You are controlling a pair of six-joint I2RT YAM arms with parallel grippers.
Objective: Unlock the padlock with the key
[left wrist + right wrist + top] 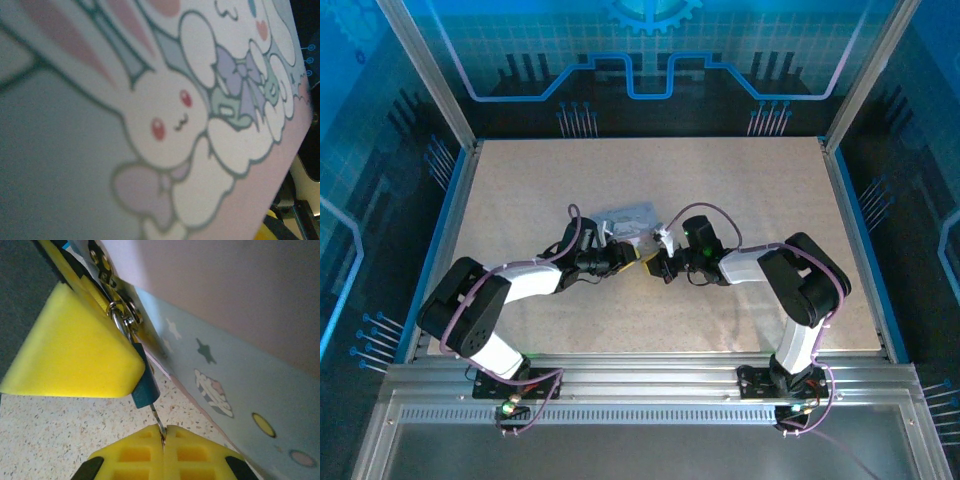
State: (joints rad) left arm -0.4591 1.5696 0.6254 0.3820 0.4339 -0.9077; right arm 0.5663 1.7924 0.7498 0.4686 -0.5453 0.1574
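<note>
Near the middle of the table (520,200) the two arms meet at the tin box (628,217). The padlock (145,387) hangs by its silvery shackle (119,320) from the hasp (131,315) on the box's side. Its dark body points down toward the right wrist camera.

The right hand (164,432) is pinched shut on the key (157,417). The thin blade runs from between the yellow fingertips into the bottom of the padlock, so the step in hand looks like the turn itself.

The left hand (620,258) is at the box's near edge, with the pictured lid close under its camera. A yellow wedge-shaped pad (75,355), probably one of its fingers, lies right against the padlock's body. I cannot tell whether that hand is clamped on the box or only resting against it.

To do the turn well:
- Roll the right wrist about the line of the blade. Avoid sideways pull, because the blade is slim and the grip is only at its end.
- Keep the blade fully seated while turning. Drawing back would slip it out of the keyway.
- The padlock hangs loosely and may spin with the key, so the left pad should brace the body and the box should be held steady.
- Judge success by the shackle springing free from the body.
</note>
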